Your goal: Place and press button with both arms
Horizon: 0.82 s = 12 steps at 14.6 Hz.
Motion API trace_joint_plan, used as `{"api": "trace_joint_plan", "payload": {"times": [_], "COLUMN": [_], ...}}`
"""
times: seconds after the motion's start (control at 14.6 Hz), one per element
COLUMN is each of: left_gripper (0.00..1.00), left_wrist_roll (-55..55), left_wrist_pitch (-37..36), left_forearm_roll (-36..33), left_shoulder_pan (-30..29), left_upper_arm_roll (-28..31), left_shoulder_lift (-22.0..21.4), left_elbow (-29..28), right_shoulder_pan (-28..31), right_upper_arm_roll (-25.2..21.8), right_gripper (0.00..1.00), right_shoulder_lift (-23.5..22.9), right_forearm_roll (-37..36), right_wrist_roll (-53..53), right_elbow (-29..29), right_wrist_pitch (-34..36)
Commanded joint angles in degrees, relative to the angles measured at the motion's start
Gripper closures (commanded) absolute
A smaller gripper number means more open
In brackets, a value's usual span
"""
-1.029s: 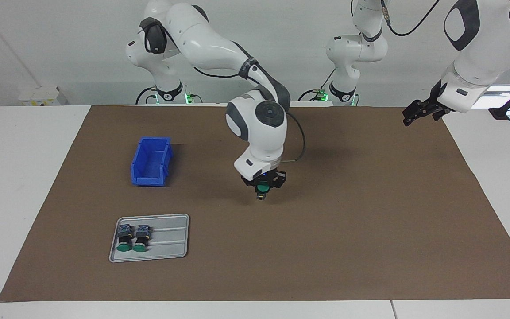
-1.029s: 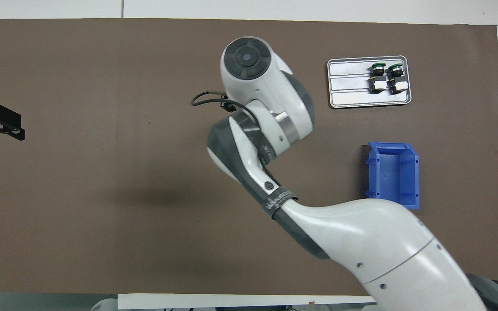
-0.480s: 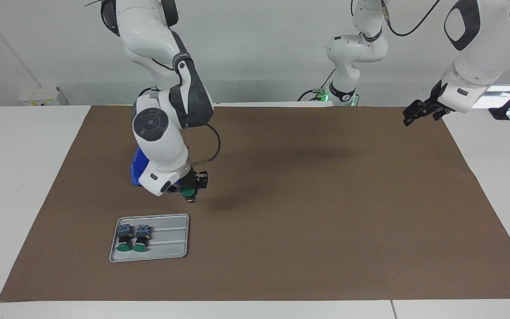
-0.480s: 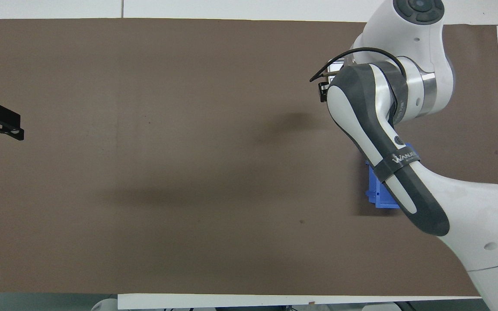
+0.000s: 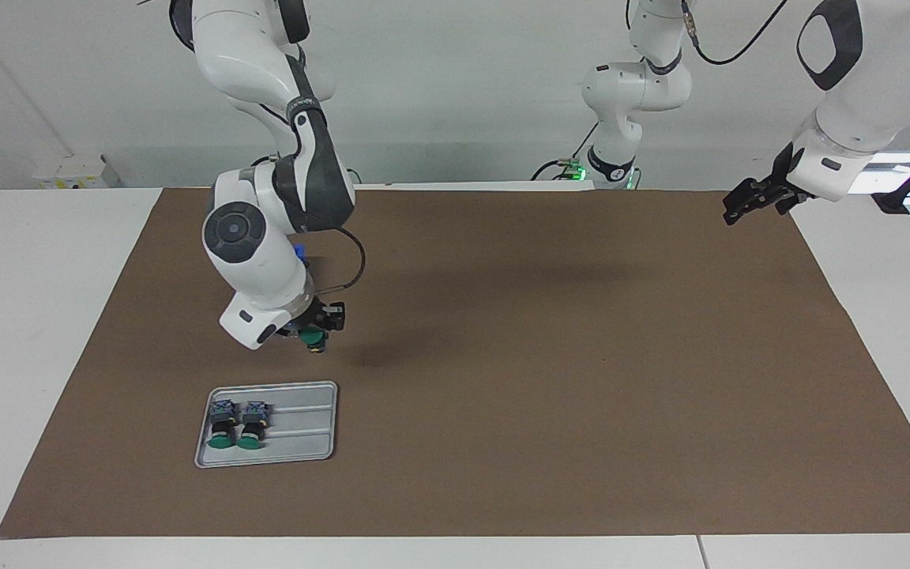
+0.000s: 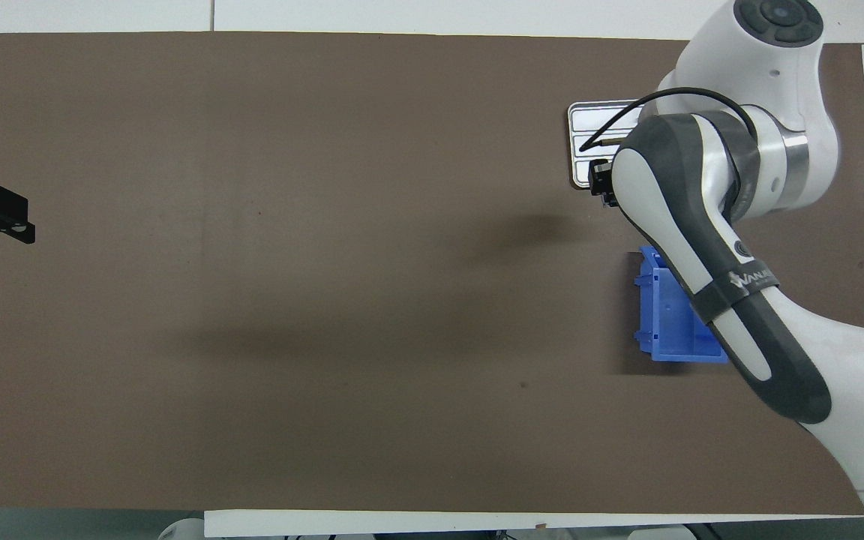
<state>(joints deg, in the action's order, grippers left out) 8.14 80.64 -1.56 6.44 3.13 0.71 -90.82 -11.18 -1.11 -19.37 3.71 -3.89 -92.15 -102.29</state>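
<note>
Presently right gripper (image 5: 314, 338) clamps the button (image 5: 313, 340) aloft at the tray's (image 5: 305, 395) twelve o'clock; placing and pressing outstanding; left gripper (image 5: 751, 201) waits, jaws wide.

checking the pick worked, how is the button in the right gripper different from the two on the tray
The held button hangs in the air, clamped in the shut right gripper over the brown mat; the two tray buttons lie loose on their sides on the grey tray. The held one shows mostly its cap; the tray ones show cap, neck and block. All three have round green caps.
</note>
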Motion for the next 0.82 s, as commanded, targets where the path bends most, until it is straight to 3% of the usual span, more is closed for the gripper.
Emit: {"api": "trace_joint_plan", "payload": {"times": [0.0,0.27,0.55,0.75], "left_gripper": [0.0,0.0,0.0,0.0], "left_wrist_roll": [0.29,0.21,0.12,0.03], "left_wrist_pitch": [-0.48,-0.4,-0.66,0.04], "left_forearm_roll": [0.07,0.07,-0.02,0.07], "left_shoulder_pan": [-0.03,-0.29,-2.83,-6.26], "left_upper_arm_roll": [0.39,0.39,-0.92,-4.61], "left_shoulder_lift": [-0.36,-0.8,-1.06,-1.15], "left_elbow": [0.38,0.29,0.55,0.55], "right_shoulder_pan": [1.59,6.51,10.64,10.74], "right_upper_arm_roll": [0.67,0.67,0.67,0.67], "right_gripper": [1.0,1.0,0.99,0.99], "right_shoulder_lift": [11.52,18.66,19.72,20.78], "right_forearm_roll": [-0.01,-0.19,-0.19,-0.19], "right_wrist_roll": [1.95,7.65,12.23,12.42], "right_elbow": [-15.3,-28.07,-30.81,-34.75], "right_wrist_pitch": [-5.0,-13.36,-13.98,-18.63]}}
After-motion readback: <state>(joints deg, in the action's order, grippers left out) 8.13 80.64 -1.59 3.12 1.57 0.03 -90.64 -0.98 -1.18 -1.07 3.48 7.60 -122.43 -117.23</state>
